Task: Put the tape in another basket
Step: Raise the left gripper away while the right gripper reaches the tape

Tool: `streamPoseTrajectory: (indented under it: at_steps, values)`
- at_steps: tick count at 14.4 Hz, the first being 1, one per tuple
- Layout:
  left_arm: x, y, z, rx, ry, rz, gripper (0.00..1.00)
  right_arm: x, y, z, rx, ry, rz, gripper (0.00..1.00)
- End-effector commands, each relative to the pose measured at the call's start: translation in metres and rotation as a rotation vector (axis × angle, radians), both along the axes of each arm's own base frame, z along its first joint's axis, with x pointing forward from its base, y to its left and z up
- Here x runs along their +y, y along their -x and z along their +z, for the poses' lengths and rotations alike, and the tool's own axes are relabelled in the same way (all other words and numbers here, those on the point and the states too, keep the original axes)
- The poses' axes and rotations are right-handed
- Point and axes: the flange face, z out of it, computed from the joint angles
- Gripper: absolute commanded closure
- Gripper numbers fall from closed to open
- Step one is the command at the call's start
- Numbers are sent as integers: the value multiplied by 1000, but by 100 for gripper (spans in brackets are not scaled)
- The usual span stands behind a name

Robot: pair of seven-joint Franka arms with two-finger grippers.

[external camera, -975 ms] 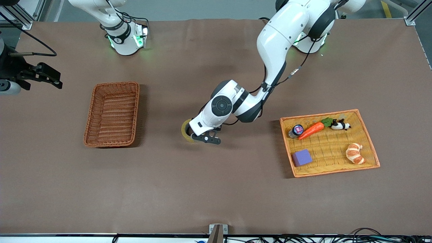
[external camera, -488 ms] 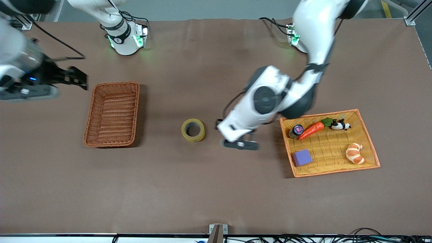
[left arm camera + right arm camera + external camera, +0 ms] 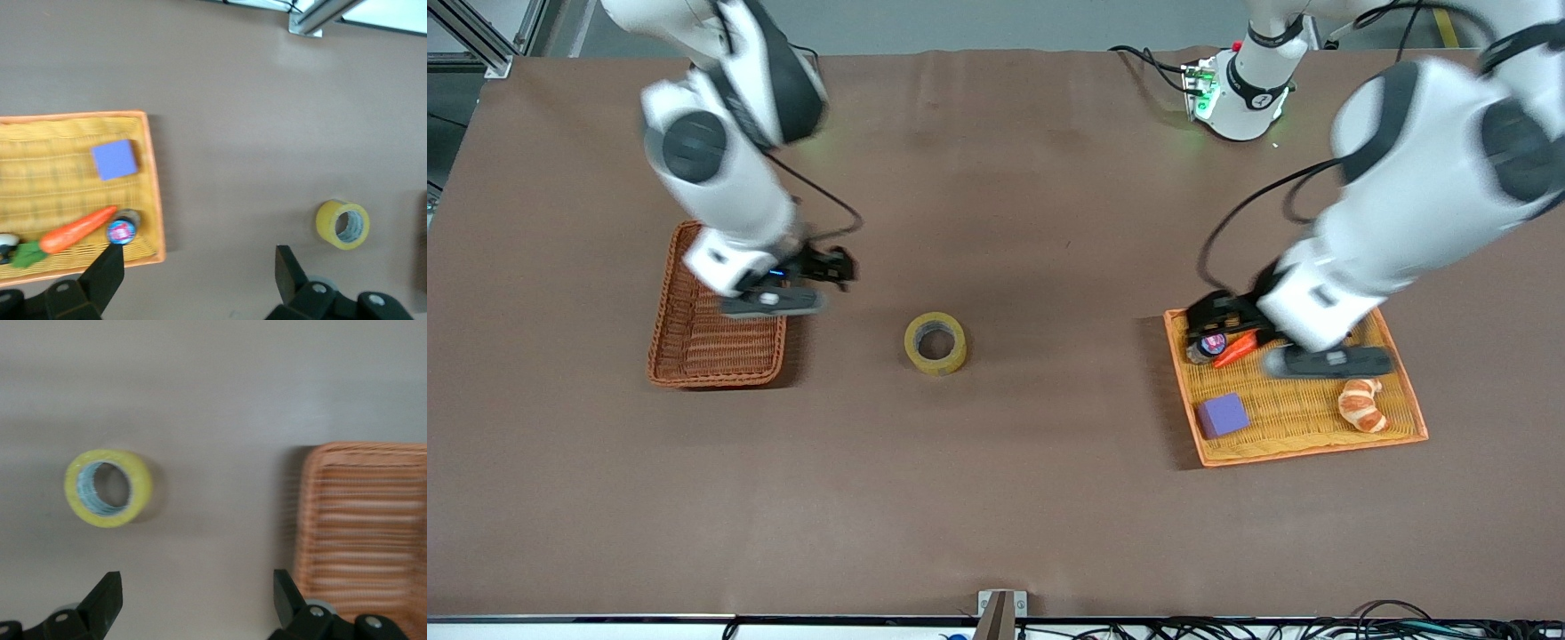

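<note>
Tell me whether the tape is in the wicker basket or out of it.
Out. The tape lies flat on the bare table, hole up, apart from the empty basket, with neither arm holding it.

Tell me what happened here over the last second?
The left gripper let go of the tape on the bare table and swung away over the yellow tray. The right gripper, open, came in over the basket edge, toward the tape. Tape, basket and tray items stayed put.

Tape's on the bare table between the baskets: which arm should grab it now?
Right, probably. The right gripper, open, hangs over the basket edge beside the tape; the left gripper, also open, is over the yellow tray.
</note>
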Motion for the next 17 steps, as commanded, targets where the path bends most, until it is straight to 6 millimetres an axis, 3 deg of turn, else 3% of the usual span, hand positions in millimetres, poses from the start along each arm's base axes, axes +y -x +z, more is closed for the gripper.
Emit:
streamPoseTrajectory:
  at_steps: [1,4,6,9,11,15,17]
  values:
    - [44,13,20,-3,-34,-4,0,38,0,-52,-14,-4,-29,0]
    - [98,28,34,-34,-100,-34,0,62,-4,-107,-50,-30,-46,0]
    - [110,33,34,-28,-108,-27,0,70,-2,-135,-47,-25,-47,0]
    - [129,44,35,-21,-113,4,0,77,0,-159,-59,-29,-31,0]
    - [153,54,39,-24,-133,19,0,78,-3,-174,-61,-30,-31,0]
    - [164,61,43,-36,-152,-54,0,92,5,-203,-69,-40,-67,0]
    - [170,73,48,5,-220,-67,0,85,0,-204,-70,-41,-83,0]
